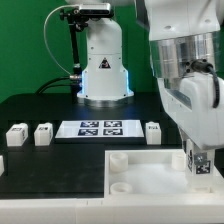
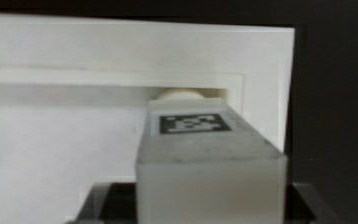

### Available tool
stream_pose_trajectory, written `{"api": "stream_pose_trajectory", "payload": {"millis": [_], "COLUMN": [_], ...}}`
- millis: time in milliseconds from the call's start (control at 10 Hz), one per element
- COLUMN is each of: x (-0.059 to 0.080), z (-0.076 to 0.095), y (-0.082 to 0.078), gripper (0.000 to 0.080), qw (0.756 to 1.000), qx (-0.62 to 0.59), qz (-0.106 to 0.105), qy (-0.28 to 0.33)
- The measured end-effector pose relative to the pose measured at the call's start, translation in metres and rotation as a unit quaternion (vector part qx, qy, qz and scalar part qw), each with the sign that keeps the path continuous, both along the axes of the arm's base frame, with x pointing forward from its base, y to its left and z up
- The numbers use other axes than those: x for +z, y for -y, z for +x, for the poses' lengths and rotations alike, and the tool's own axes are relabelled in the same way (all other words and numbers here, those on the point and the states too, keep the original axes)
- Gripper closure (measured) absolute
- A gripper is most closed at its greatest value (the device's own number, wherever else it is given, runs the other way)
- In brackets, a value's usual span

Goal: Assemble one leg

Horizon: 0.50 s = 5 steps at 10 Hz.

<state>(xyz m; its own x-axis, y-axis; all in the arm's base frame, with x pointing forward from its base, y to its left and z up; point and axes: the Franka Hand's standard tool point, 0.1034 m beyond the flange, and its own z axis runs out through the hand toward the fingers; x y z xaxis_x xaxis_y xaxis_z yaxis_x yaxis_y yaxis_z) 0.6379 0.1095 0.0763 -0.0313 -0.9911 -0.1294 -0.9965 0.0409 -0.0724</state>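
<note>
Gripping leg (image 2: 202, 165) firmly in hand (image 1: 198, 148), upright over tray (image 1: 150, 168) at exterior view's right, near corner socket (image 2: 181, 97), apparently lining up for insertion. Not seated yet.

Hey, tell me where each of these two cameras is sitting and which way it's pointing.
Exterior view: off the arm, across the table from the robot's base, facing it over the tray; base, arm and pincer show.
Wrist view: on the wrist, looking along the pincer at the tray; only the dark fingers show at the edge.
Shared: the tagged leg held in the pincer, and the white tray behind it.
</note>
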Motion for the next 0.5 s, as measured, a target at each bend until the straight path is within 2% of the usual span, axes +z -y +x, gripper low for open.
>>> {"api": "stream_pose_trajectory", "payload": {"millis": [300, 400, 500], "x": [-0.0006, -0.0006, -0.0004], "z": [-0.0008, -0.0012, -0.0025], "y": [-0.0022, -0.0035, -0.0066], "gripper": [0.0501, 0.0313, 0.0313], "qw": [0.998, 0.987, 0.974], "qx": [0.061, 0.157, 0.223], "qz": [-0.006, -0.016, -0.022], "qy": [0.007, 0.018, 0.021]}}
